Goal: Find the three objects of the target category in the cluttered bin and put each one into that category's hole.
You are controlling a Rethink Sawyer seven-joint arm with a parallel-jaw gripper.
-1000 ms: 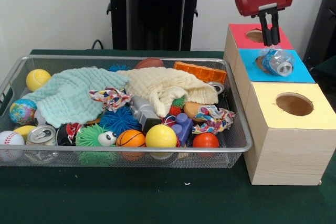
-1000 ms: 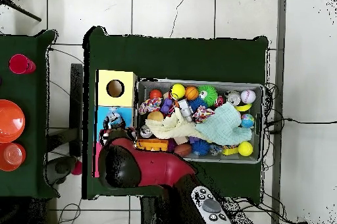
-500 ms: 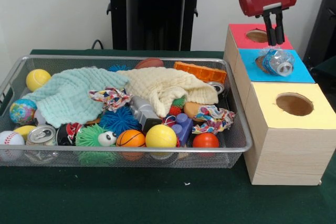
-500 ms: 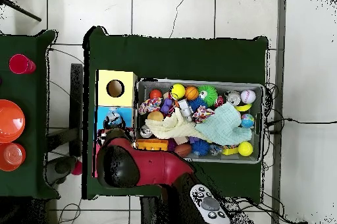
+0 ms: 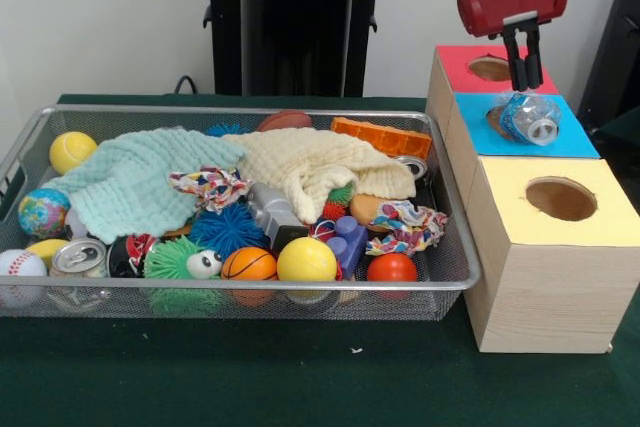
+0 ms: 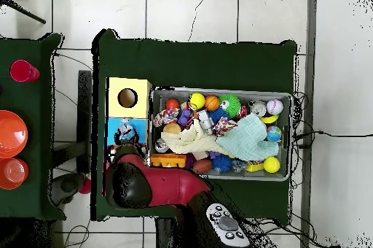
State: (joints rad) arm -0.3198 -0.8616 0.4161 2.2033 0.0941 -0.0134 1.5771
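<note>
Where bottle [image 5: 529, 118] lies, hole [image 5: 495, 120] mostly hides.

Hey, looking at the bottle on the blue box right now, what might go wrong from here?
The bottle lies across the blue-surround hole instead of inside it, so it may stay stuck on top or roll off the box. The hand hangs just above it; if it leaves now, this drop probably stays unfinished.
</note>
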